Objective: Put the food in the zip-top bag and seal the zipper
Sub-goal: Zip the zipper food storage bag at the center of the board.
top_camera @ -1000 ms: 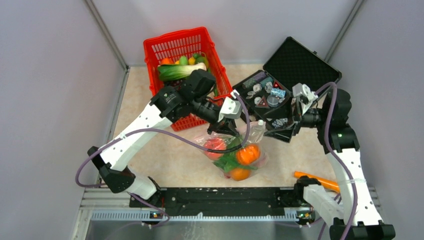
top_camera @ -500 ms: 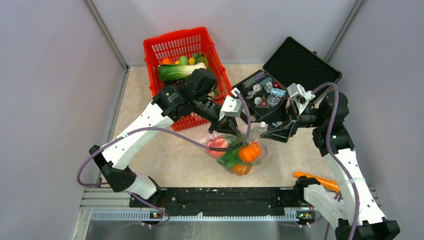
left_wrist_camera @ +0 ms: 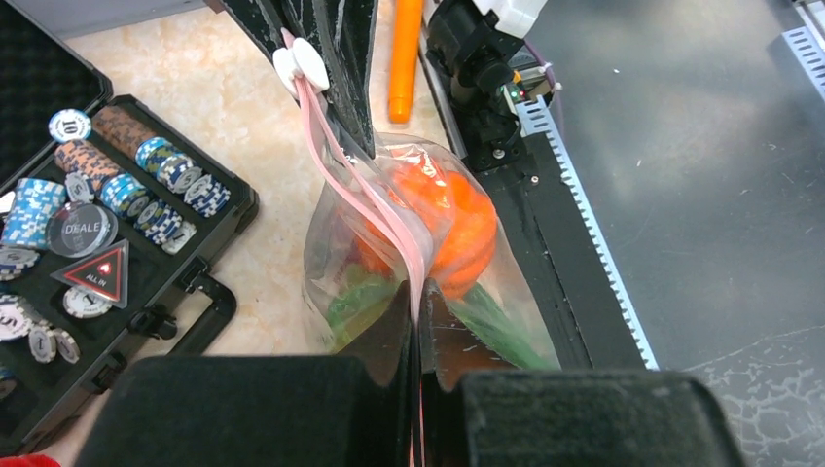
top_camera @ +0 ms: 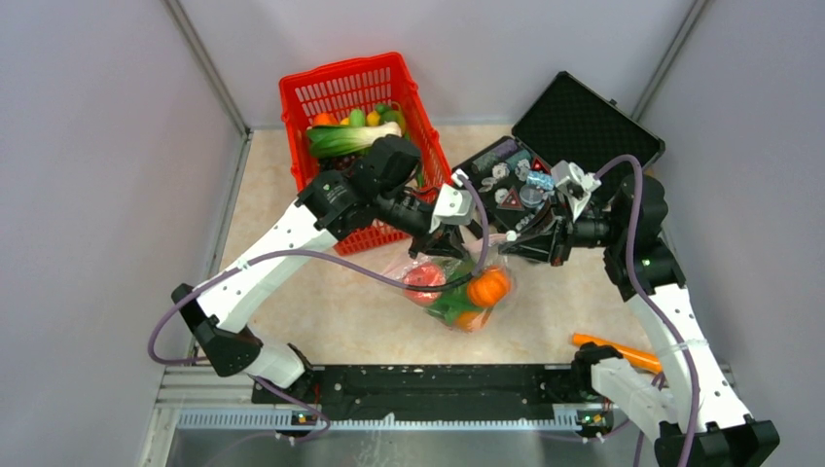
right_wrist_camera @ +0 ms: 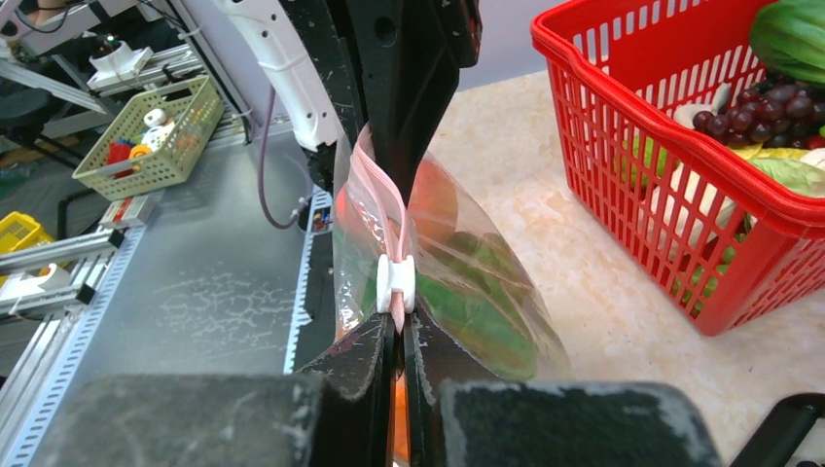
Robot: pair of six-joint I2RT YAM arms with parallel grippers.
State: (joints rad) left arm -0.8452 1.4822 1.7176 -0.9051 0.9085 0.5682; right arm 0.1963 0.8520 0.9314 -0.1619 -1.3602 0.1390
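Note:
The clear zip-top bag [top_camera: 457, 292] hangs between both grippers above the tabletop. Inside show an orange pumpkin [top_camera: 488, 287], a red tomato-like ball [top_camera: 422, 279] and green lettuce [top_camera: 449, 309]. My left gripper [left_wrist_camera: 416, 304] is shut on one end of the pink zipper [left_wrist_camera: 365, 195]. At the other end, my right gripper [right_wrist_camera: 399, 326] is shut on the zipper [right_wrist_camera: 375, 209], just behind its white slider [right_wrist_camera: 396, 282]. The strip runs slack from one gripper to the other. In the top view the left gripper [top_camera: 435, 248] and the right gripper [top_camera: 516, 238] face each other over the bag.
A red basket [top_camera: 298, 109] with more food, a leafy green [top_camera: 345, 138] among it, stands at the back left. An open black case [top_camera: 574, 122] of poker chips sits back right, under my right arm. An orange tube [top_camera: 613, 351] lies near the right arm's base.
My right gripper has shut on the zipper beside the slider. The bag has bunched up and hangs narrower. The left gripper has kept its hold.

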